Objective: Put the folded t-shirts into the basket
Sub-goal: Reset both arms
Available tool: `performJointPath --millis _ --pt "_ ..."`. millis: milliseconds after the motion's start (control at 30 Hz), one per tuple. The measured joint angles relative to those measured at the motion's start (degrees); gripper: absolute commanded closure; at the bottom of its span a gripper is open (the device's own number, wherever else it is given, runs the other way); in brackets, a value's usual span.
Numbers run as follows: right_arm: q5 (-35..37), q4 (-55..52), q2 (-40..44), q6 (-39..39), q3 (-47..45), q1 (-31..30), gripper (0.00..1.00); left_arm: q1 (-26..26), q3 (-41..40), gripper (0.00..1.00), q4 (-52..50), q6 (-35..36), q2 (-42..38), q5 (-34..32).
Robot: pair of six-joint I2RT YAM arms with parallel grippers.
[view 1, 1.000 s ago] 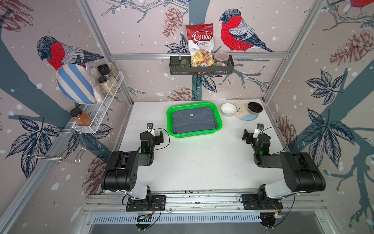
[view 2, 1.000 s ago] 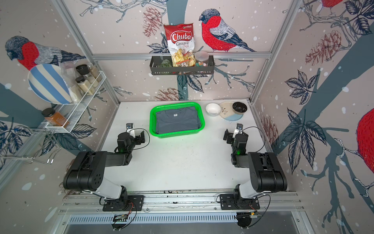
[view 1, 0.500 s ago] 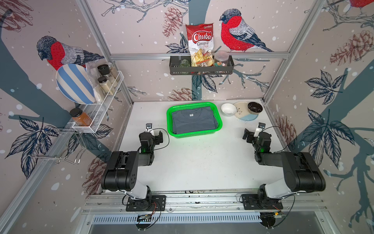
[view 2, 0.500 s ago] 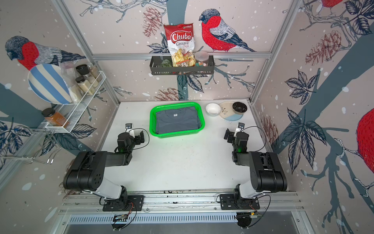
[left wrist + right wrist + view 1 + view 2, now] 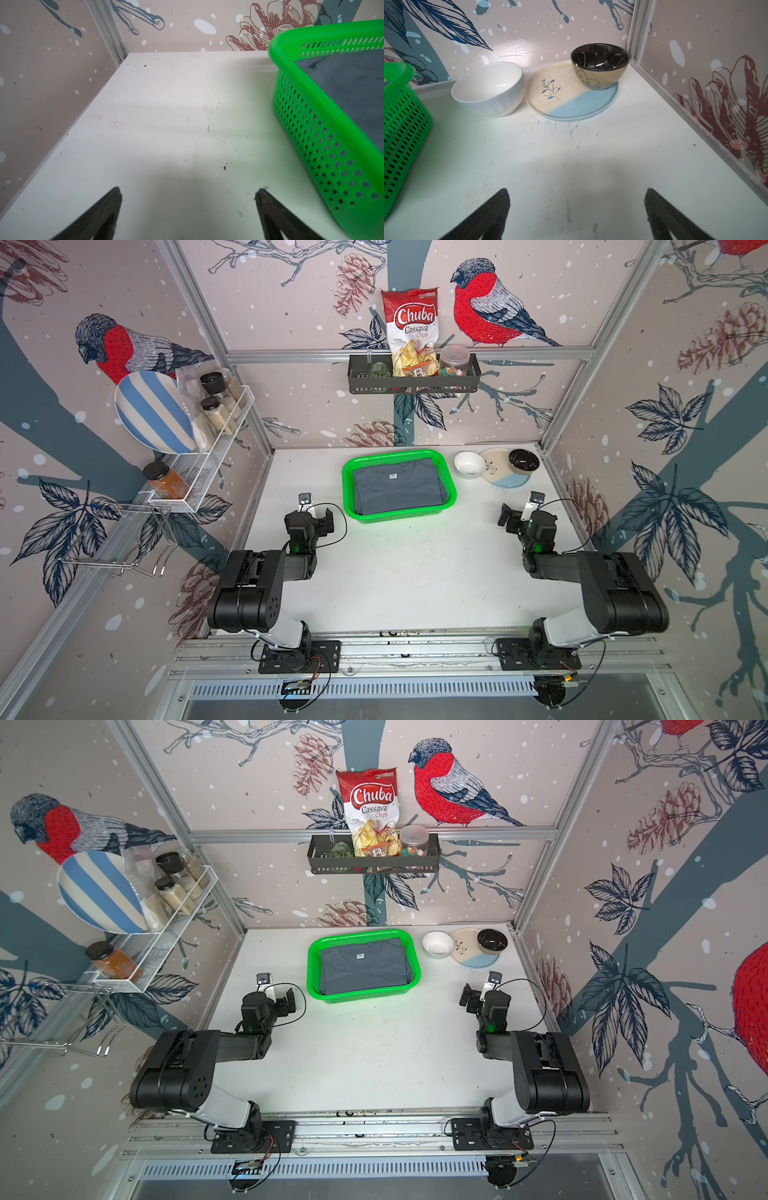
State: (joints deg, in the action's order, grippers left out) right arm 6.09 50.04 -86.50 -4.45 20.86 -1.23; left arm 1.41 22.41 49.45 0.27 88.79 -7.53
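The only shirt in sight, a grey-blue shirt [image 5: 399, 489], lies flat and folded inside the green basket [image 5: 397, 517] at 12 o'clock on the white table [image 5: 415, 572], with its small white label [image 5: 392, 476] facing up. It nearly fills the basket floor. No cloth lies on the bare table in any view, so the task looks about done. The left gripper [image 5: 188, 190] sits low at 8 o'clock from the basket and the right gripper [image 5: 577, 192] at 4 o'clock. Both have their jaws spread wide and hold nothing. Should the shirt need shifting, I judge it light, soft and limp, neither fragile nor slippery. A pinch on one corner would let the folds fall open. The better hold is through all layers at a folded edge, ideally one gripper on each short side. The thin plastic basket would probably slide if pushed. Whether other shirts lie under the grey-blue one cannot be told: the top cloth covers whatever is beneath. The holes in the basket wall show only dark gaps in the wrist views. Each wrist view cuts the basket off at the frame edge. The white bowl [image 5: 468, 464], the plate [image 5: 505, 481] and the dark bowl [image 5: 523, 459] stand at 1 o'clock, apart from the basket.
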Motion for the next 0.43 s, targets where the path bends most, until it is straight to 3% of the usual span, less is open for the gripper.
performJointPath --millis 433 --pt "0.0 -0.2 0.02 0.02 0.0 -0.02 0.0 1.29 0.02 0.01 0.0 0.72 0.0 -2.19"
